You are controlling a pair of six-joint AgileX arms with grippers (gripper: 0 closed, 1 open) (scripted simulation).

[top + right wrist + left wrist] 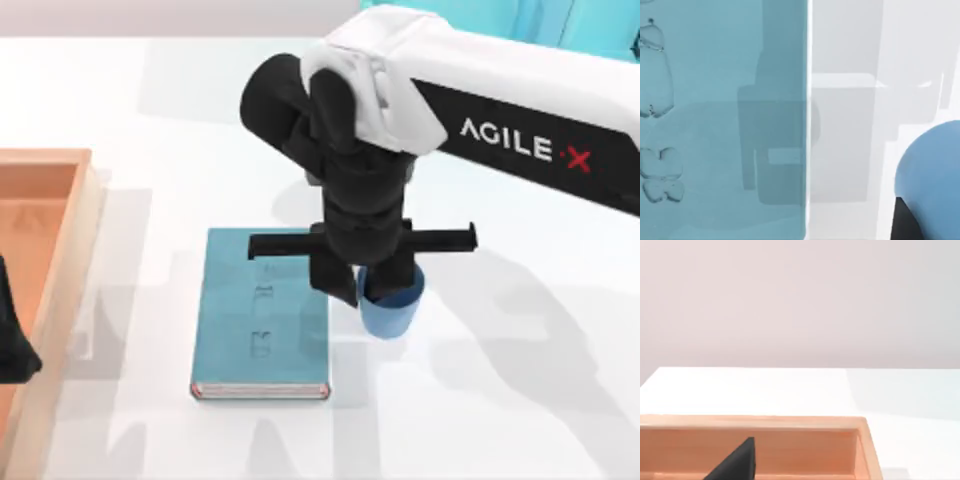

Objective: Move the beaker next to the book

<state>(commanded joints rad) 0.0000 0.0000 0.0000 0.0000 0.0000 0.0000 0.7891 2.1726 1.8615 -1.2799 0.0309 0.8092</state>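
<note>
One beaker [392, 312] just beside book [262, 312] edge

Open table [520, 400] lies right of the beaker [392, 312]; the book [262, 315] crowds its left, a wooden tray [60, 250] farther left.

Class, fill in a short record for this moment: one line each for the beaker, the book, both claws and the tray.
beaker: blue beaker just right of the book, under the right claw
book: teal book flat on the white table
right claw: at the beaker's rim
left claw: parked over the wooden tray
tray: wooden tray at table's left edge
</note>
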